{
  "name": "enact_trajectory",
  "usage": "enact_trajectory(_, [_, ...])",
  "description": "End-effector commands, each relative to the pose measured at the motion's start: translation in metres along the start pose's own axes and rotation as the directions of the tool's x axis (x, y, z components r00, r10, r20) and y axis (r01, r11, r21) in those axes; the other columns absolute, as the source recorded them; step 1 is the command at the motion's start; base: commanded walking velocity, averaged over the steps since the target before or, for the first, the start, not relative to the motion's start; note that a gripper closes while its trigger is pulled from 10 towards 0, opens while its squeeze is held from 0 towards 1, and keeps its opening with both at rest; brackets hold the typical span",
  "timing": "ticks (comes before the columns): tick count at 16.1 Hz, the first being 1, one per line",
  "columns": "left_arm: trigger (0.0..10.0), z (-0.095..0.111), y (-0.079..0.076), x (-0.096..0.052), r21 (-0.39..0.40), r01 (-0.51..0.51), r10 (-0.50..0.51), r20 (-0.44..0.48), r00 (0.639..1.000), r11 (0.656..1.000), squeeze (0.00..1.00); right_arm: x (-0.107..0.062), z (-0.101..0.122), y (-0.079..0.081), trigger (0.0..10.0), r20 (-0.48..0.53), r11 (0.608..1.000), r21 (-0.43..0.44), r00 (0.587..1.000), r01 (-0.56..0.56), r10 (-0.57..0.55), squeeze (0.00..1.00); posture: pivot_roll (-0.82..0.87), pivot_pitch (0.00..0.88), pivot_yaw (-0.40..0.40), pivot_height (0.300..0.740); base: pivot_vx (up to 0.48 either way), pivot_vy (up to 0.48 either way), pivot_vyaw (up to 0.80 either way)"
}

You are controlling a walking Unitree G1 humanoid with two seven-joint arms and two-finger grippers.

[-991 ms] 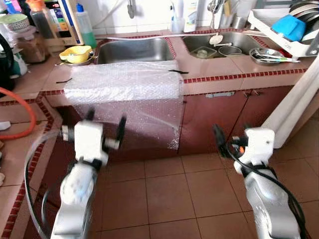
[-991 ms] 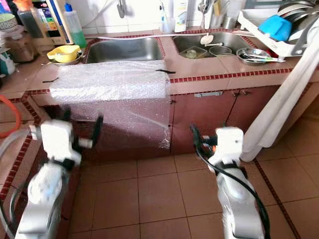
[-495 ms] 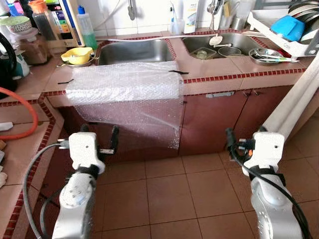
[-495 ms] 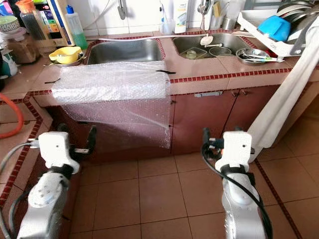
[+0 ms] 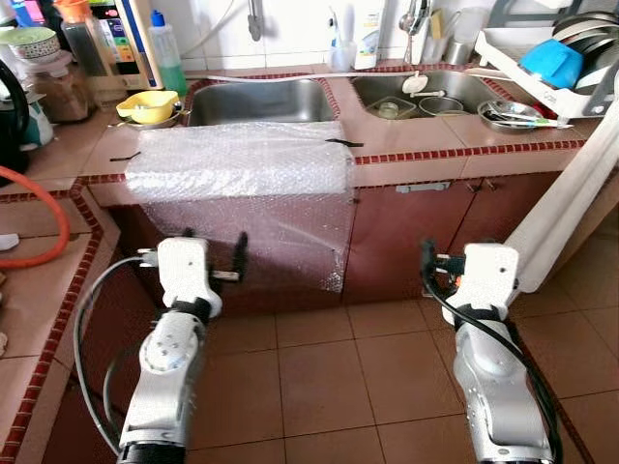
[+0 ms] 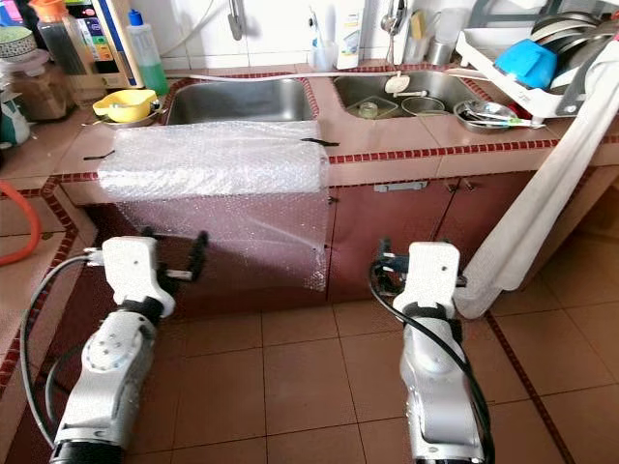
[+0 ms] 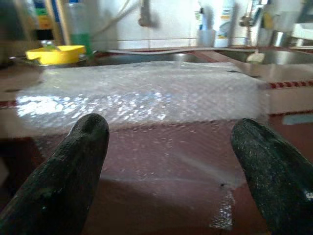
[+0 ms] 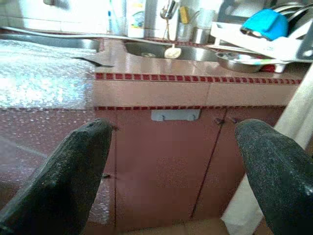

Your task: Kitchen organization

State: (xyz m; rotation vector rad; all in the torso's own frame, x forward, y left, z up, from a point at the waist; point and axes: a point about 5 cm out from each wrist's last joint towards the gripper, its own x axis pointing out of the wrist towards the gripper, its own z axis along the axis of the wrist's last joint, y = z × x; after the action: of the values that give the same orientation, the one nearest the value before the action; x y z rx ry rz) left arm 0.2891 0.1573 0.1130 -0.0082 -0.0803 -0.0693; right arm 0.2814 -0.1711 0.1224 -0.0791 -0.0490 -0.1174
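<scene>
From the left eye view, a clear sheet of bubble wrap lies over the front edge of the pink-tiled kitchen surface, just before the left steel sink basin, its lower half hanging down the dark red cabinet front. The left hand is raised before the hanging part of the sheet, fingers spread and holding nothing. The right hand is raised before the cabinet, to the side of the sheet; its state cannot be told here. A yellow plastic bowl sits on the surface beyond the sheet's far left corner.

In the right eye view, a white cloth drapes from the surface's right end to the brown tiled floor. A blue bowl rests in the white dish rack above it, well apart from the sheet.

The left wrist view looks between two black fingers set wide apart, the bubble wrap straight ahead and untouched.

In the right wrist view, that hand's black fingers also stand wide apart and empty, facing the cabinet, with the sheet's edge off to one side and a metal handle under the surface's lip.
</scene>
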Motion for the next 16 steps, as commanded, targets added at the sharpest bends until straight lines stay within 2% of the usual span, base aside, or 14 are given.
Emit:
enact_trajectory(1, [10.0,-0.004,0.003,-0.003,-0.003,-0.014,0.014,-0.017,1.0,1.0,0.0,-0.001,-0.004,0.003,10.0,-0.014,0.999,0.024,0.999,-0.04,0.04,0.0,-0.01,0.0,0.042,0.74,0.0,0.0,0.0])
enact_trajectory(4, [10.0,-0.004,-0.001,-0.007,-0.015,-0.011,0.011,-0.012,1.0,1.0,0.0,-0.003,-0.004,0.003,10.0,-0.018,0.998,0.012,0.998,-0.058,0.059,0.0,0.0,0.0,0.053,0.74,0.0,0.0,0.0])
enact_trajectory(5, [10.0,0.002,0.0,-0.007,0.006,-0.02,0.02,0.023,1.0,1.0,0.0,-0.004,0.007,0.005,10.0,0.046,0.996,-0.022,0.995,-0.087,0.088,0.0,-0.01,0.0,0.053,0.74,0.0,0.0,0.0])
enact_trajectory(6, [10.0,0.005,0.0,-0.006,0.015,-0.024,0.024,0.039,0.999,1.0,0.0,-0.004,0.012,0.005,10.0,0.069,0.995,-0.029,0.993,-0.093,0.094,0.0,-0.01,0.0,0.052,0.74,0.0,0.0,0.0])
enact_trajectory(7, [10.0,0.016,0.001,-0.002,-0.001,-0.029,0.029,0.077,0.997,1.0,0.0,-0.002,0.018,0.003,10.0,0.095,0.995,-0.056,0.991,-0.086,0.091,0.0,-0.01,0.0,0.049,0.74,0.0,0.0,0.0])
enact_trajectory(10, [10.0,0.033,-0.002,0.004,-0.028,-0.026,0.029,0.134,0.991,0.999,0.0,0.001,0.021,-0.002,10.0,0.106,0.995,-0.058,0.991,-0.08,0.086,0.0,-0.01,0.0,0.047,0.74,0.194,0.0,0.14])
enact_trajectory(16, [10.0,0.029,-0.002,0.001,-0.023,-0.017,0.02,0.107,0.994,1.0,0.0,0.002,0.024,0.001,10.0,0.117,0.995,-0.045,0.989,-0.089,0.093,0.0,-0.01,0.0,0.061,0.74,0.312,0.0,0.55])
